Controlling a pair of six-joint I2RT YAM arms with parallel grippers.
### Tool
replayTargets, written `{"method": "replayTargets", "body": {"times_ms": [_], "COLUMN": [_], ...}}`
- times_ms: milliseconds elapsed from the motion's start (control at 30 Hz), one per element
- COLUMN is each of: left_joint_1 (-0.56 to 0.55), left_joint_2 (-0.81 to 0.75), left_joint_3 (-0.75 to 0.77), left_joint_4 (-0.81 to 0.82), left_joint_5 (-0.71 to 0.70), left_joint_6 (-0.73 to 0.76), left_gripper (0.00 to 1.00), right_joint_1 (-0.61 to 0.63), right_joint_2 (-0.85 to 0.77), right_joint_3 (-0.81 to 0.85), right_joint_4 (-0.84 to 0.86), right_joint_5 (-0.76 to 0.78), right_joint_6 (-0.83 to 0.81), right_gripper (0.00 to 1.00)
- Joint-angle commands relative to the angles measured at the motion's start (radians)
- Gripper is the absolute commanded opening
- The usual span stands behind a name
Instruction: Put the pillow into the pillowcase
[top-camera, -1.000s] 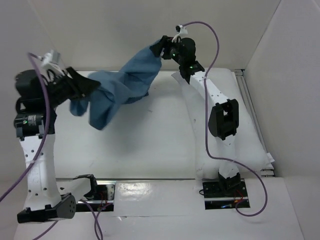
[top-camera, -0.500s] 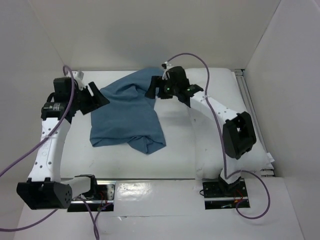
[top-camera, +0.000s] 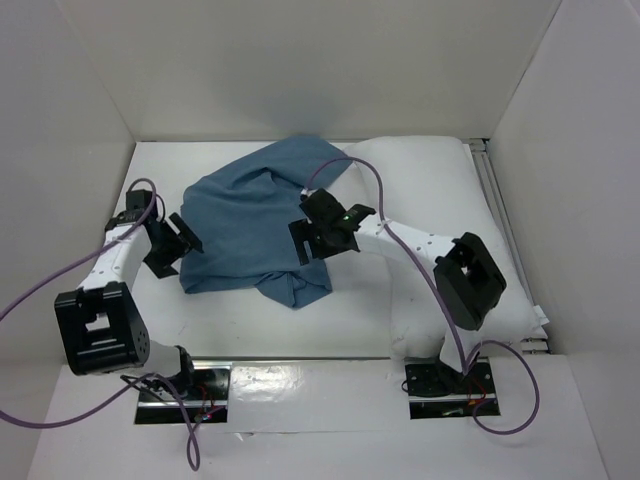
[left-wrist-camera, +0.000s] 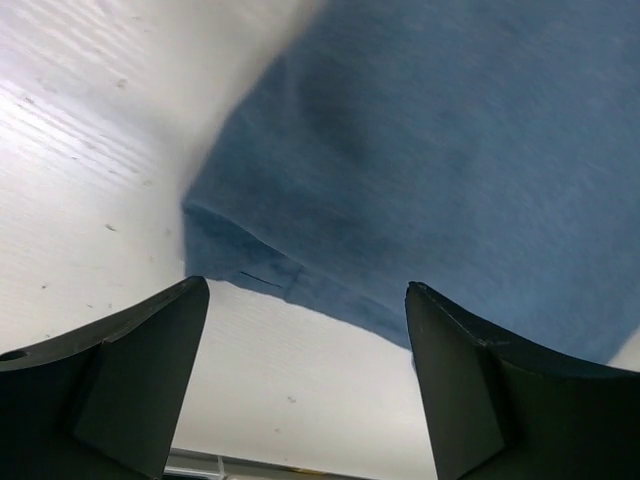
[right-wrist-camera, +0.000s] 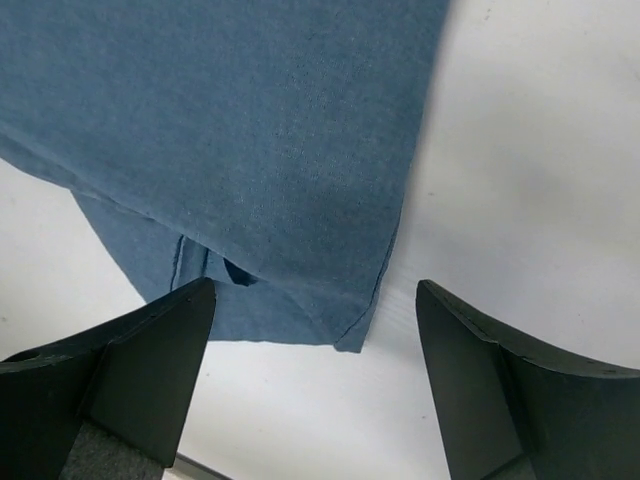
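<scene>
Both open and empty, the left hand (left-wrist-camera: 305, 288) and right hand (right-wrist-camera: 315, 288) flank the crumpled pillowcase (top-camera: 245, 215); the pillow (top-camera: 440, 190) lies to its right.

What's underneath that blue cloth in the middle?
The pillowcase lies crumpled on the white table, which shows along its near and left edges. The cloth hides whatever is beneath it; whether its right edge overlaps the pillow cannot be told.

On the table (top-camera: 345, 322), pillowcase (top-camera: 250, 215) at left — pillow (top-camera: 440, 190) beside it, right.
</scene>
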Motion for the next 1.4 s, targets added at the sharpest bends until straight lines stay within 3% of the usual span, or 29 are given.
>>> {"method": "replayTargets", "body": {"times_ms": [0,233,400,533,567,600,667,733,833,967,1000,1067,1167,1233,1333,1367], "left_joint_1": [0.046,0.085,0.085,0.085,0.085,0.095,0.095,0.108,0.132,0.158,0.158,0.167,0.178,0.19,0.19,0.19], "left_joint_2": [0.051,0.168,0.251,0.265,0.265,0.265,0.265,0.265,0.231,0.11,0.078,-0.011,-0.096,-0.128,-0.211,-0.24], "left_joint_3": [-0.046,-0.043,-0.043,-0.053,-0.053,-0.053,-0.033,-0.016,0.084,0.397,0.456,0.623,0.734,0.79,0.75,0.71], "left_joint_4": [0.067,0.097,0.117,0.127,0.127,0.127,0.127,0.114,0.053,-0.016,-0.016,0.001,0.036,0.051,0.12,0.205], "left_joint_5": [0.006,0.074,0.13,0.15,0.15,0.15,0.16,0.182,0.228,0.374,0.393,0.425,0.498,0.552,0.691,0.806], "left_joint_6": [-0.02,-0.031,-0.04,-0.049,-0.049,-0.04,-0.031,-0.031,-0.002,0.008,-0.011,-0.032,-0.066,-0.077,-0.098,-0.116], "left_gripper": [0.94,0.94,0.82,0.59,0.33,0.2,0.0,0.0,0.0,0.0,0.0,0.0,0.0,0.0,0.0,0.0], "right_joint_1": [0.032,0.032,0.032,0.032,0.032,0.032,0.023,0.014,-0.012,-0.068,-0.077,-0.092,-0.117,-0.14,-0.164,-0.178], "right_joint_2": [0.033,0.091,0.125,0.125,0.125,0.125,0.134,0.146,0.169,0.255,0.265,0.236,0.11,-0.045,-0.2,-0.232], "right_joint_3": [0.0,-0.023,-0.059,-0.079,-0.089,-0.089,-0.059,-0.007,0.189,0.64,0.829,0.937,0.809,0.577,0.331,0.281], "right_joint_4": [-0.021,0.033,0.053,0.077,0.088,0.088,0.088,0.045,-0.025,-0.108,-0.108,-0.05,0.209,0.395,0.461,0.449], "right_joint_5": [0.046,-0.002,-0.023,-0.023,-0.035,-0.048,-0.048,-0.033,-0.009,0.017,0.006,-0.012,-0.068,-0.078,-0.077,-0.068], "right_joint_6": [-0.033,-0.033,-0.033,-0.024,-0.024,-0.024,-0.024,-0.035,-0.093,-0.16,-0.171,-0.171,-0.15,-0.11,-0.088,-0.088], "right_gripper": [0.88,0.87,0.76,0.55,0.49,0.32,0.14,0.0,0.0,0.0,0.0,0.0,0.0,0.0,0.0,0.0]}}
